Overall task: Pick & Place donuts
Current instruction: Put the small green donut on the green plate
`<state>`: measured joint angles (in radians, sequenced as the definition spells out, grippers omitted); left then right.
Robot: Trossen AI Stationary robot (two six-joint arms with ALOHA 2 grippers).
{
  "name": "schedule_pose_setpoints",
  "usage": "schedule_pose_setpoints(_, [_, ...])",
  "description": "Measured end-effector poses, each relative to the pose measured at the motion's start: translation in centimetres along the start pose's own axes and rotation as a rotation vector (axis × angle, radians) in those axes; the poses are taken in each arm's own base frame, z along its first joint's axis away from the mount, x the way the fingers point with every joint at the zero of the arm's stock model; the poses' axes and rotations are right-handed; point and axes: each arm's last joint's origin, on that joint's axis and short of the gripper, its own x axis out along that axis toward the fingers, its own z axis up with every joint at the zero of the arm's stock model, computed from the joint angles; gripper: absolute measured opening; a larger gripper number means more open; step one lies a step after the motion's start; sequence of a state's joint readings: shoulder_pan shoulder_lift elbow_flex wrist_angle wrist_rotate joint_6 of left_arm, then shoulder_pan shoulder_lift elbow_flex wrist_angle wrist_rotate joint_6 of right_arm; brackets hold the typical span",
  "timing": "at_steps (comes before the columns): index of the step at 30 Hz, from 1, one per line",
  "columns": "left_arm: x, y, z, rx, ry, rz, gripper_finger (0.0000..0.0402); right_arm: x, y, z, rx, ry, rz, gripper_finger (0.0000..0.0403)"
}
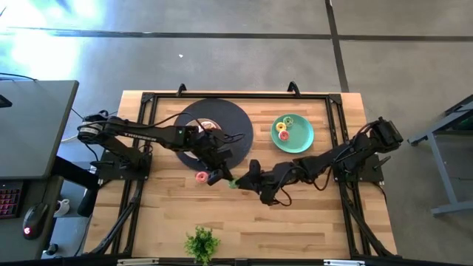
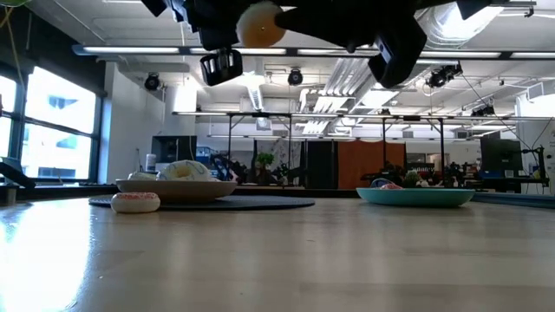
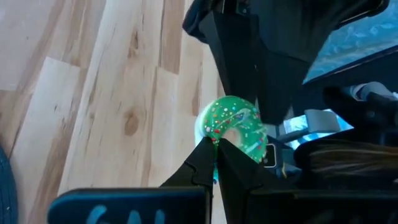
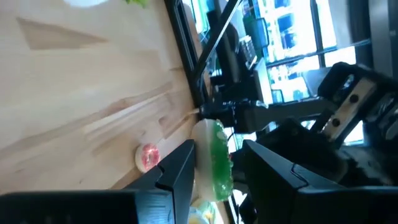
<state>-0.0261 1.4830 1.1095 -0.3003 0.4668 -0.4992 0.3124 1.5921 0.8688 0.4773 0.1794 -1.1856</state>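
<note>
A green sprinkled donut [image 1: 231, 182] hangs in the air above the table's middle, between my two grippers; the low view shows its pale underside [image 2: 260, 24] high above the wood. My left gripper [image 1: 220, 177] comes from the left and is shut on it. My right gripper [image 1: 244, 177] comes from the right and is open. Its fingers [image 4: 180, 168] stand on either side of the edge-on donut [image 4: 214, 162], with a gap showing at one finger. A pink-iced donut [image 1: 200, 176] lies flat on the table just left of the grippers. My left gripper [image 3: 215, 144] pinches the green donut's rim [image 3: 219, 134] between its two fingertips, at the edge nearest to it. The fingers come slanting down from the table's left. The donut is lifted clear of the table and stands out beyond the fingertips, its iced face toward the left wrist camera.
A beige plate [image 2: 178, 189] with a white-iced donut sits on a dark round mat [image 1: 225, 118] at the far left. A teal plate [image 1: 301, 140] with small donuts stands at the far right. A leafy plant [image 1: 202, 242] stands at the near edge. Bare wood lies between.
</note>
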Motion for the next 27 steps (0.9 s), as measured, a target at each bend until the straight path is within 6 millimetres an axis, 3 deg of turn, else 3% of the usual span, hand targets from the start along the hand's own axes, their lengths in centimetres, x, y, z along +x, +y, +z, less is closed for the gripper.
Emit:
schedule_pose_setpoints(10, [0.18, -0.16, 0.39, 0.026, -0.028, -0.033, 0.0005, 0.02, -0.12, 0.06, 0.023, -0.055, 0.008, 0.0123])
schedule_pose_setpoints(18, [0.18, -0.25, 0.39, 0.024, -0.021, -0.055, 0.0008, 0.02, -0.09, 0.04, 0.037, -0.059, 0.014, 0.0074])
schedule_pose_setpoints(27, [0.18, -0.23, 0.32, 0.021, -0.012, -0.058, 0.0092, 0.02, 0.01, 0.02, 0.114, -0.056, 0.027, 0.0016])
